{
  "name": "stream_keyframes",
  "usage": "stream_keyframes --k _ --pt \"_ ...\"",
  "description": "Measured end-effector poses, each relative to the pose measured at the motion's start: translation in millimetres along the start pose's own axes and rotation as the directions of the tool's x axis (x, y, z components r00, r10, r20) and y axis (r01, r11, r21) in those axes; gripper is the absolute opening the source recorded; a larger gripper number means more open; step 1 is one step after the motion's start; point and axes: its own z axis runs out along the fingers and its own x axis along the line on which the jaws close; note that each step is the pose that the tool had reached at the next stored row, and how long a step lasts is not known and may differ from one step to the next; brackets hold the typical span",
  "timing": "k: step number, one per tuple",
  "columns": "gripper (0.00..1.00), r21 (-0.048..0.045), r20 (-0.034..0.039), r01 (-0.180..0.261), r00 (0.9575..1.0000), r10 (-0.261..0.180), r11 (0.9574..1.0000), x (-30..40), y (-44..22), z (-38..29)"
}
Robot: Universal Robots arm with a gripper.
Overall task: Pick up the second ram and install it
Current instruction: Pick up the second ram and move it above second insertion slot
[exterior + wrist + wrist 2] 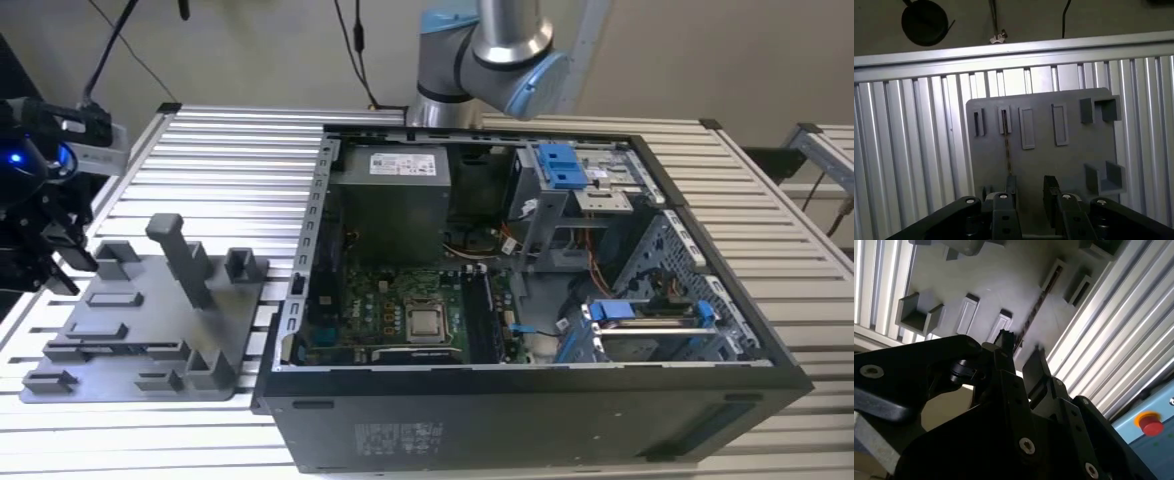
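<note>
Fingers (1050, 187) parted, empty, above grey fixture (1044, 160); second ram (1006, 145) standing edgewise in fixture slot.

Exterior view high, angled down on open computer case (534, 420) and grey fixture plate (134, 320), both wrist views looking past the gripper (1029, 187) (1020, 347) onto that plate, second nearer.

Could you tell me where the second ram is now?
In the first wrist view the ram stands on edge in the grey fixture, ahead of the open gripper; the fixture sits at the exterior view's left, beside the case.
</note>
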Motion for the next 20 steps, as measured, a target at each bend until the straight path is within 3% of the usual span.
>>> stream_keyframes --k 11,20 --pt "0.36 0.0006 0.0000 0.004 1.0000 -0.004 1.0000 1.2 -0.2 15.7" --pt "0.36 0.0038 0.0015 0.014 0.9999 -0.014 0.9999 6.4 -1.3 31.0"
